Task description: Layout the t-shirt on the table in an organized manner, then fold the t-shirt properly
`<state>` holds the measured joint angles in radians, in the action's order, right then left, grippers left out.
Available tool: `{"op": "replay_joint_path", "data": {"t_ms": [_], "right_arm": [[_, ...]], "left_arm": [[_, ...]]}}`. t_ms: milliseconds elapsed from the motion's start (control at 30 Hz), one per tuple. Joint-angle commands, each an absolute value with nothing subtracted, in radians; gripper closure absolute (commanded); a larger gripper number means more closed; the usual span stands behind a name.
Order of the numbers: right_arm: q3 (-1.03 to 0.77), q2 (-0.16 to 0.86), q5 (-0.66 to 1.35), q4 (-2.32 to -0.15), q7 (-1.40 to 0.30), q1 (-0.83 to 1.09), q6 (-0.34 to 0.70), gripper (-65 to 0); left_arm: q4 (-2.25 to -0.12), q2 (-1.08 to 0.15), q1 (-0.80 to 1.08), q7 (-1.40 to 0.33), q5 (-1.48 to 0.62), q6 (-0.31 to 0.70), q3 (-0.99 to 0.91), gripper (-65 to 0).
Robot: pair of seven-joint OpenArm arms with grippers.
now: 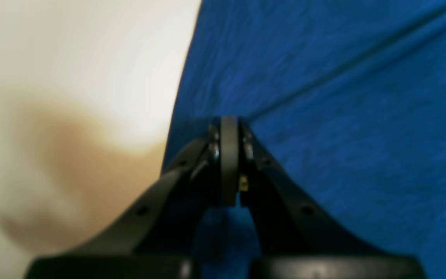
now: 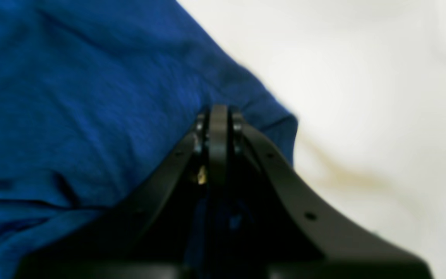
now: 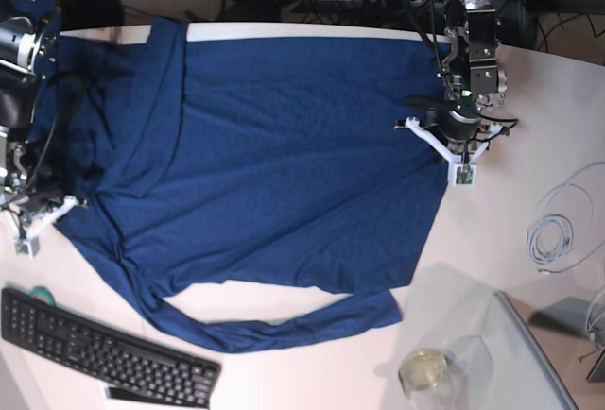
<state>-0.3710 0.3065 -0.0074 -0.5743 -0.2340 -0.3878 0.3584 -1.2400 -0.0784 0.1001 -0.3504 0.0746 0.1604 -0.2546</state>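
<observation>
- White table (image 3: 529, 89) with a curved near edge, bare on the base view's right, carrying everything else.
- Dark blue t-shirt (image 3: 284, 155) spread flat over most of the table, body broad and fairly smooth; one long sleeve trailing along the near edge toward the middle, another fold of cloth bunched at the base view's left.
- Black keyboard (image 3: 99, 351) at the near left corner of the base view, just beside the shirt's lower edge.
- Grey translucent tray (image 3: 529, 363) at the near right, apart from the shirt, with a small round glass (image 3: 423, 370) beside it.
- Coiled pale cable (image 3: 558, 230) on bare table at the right.
- Left gripper (image 1: 229, 128) clamped tight on the shirt's edge, blue cloth pinched between the jaws.
- Right gripper (image 2: 218, 116) likewise closed on a corner of the shirt, fabric puckered at the tips.
</observation>
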Motion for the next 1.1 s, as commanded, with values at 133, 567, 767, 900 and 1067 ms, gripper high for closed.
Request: {"op": "replay_joint_path", "data": {"t_ms": [133,567,767,900,1067], "right_arm": [[-0.371,0.351,-0.004,-0.567,-0.159,-0.427,0.232,-1.4],[-0.429,0.252,0.001,-1.349,-0.499,-0.082,0.381,-2.3],[-0.530,0.162,-0.001,-1.584,-0.716,0.127,0.395,-1.7],[-0.518,0.162,-0.004,-1.475,-0.725,0.137,0.395,-1.5],[-0.515,0.179,-0.004,-1.247,-0.720,0.022,0.395,-1.5]], "left_arm": [[-1.253,-0.090,0.082,-0.337,0.071,0.157,-0.257,0.0],[-1.543,-0.051,0.245,-0.346,0.064,0.163,-0.248,0.0],[-1.546,-0.058,0.348,-0.344,0.064,0.163,-0.245,0.0],[-1.468,-0.058,0.340,-0.340,0.073,0.163,-0.246,0.0],[-1.297,-0.059,0.231,-0.338,0.073,0.163,-0.246,0.0]]}}
